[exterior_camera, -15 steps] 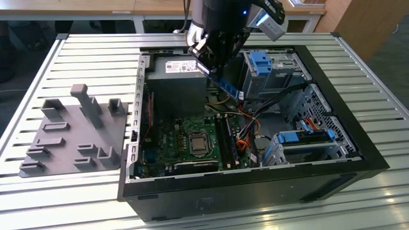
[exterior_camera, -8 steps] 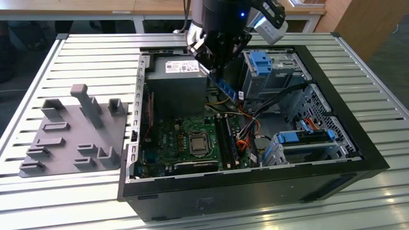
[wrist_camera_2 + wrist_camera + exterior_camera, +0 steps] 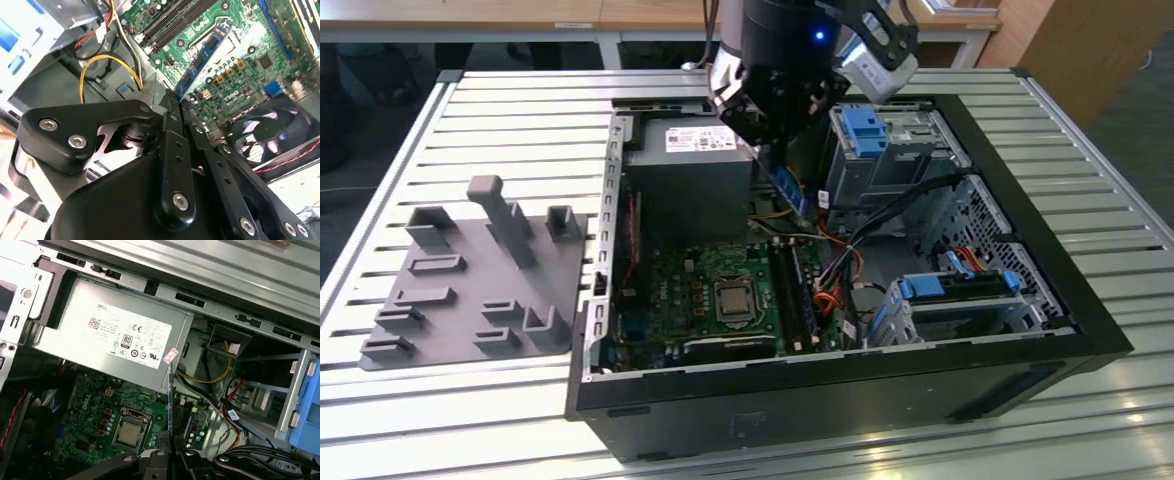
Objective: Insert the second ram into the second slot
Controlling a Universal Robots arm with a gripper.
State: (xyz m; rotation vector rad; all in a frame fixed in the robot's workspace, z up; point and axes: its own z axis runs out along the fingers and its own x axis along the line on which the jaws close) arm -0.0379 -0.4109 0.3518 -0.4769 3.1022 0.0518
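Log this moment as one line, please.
gripper: shut on ram | ram: held over open case, above motherboard | insertion: not yet done

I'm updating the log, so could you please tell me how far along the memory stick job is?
Done: the memory stick is off its rest, clamped in the gripper. In hand: it hangs upright over the open computer case, beside the power supply and above the motherboard. Left: it is not yet in the memory slots, so seating it remains.
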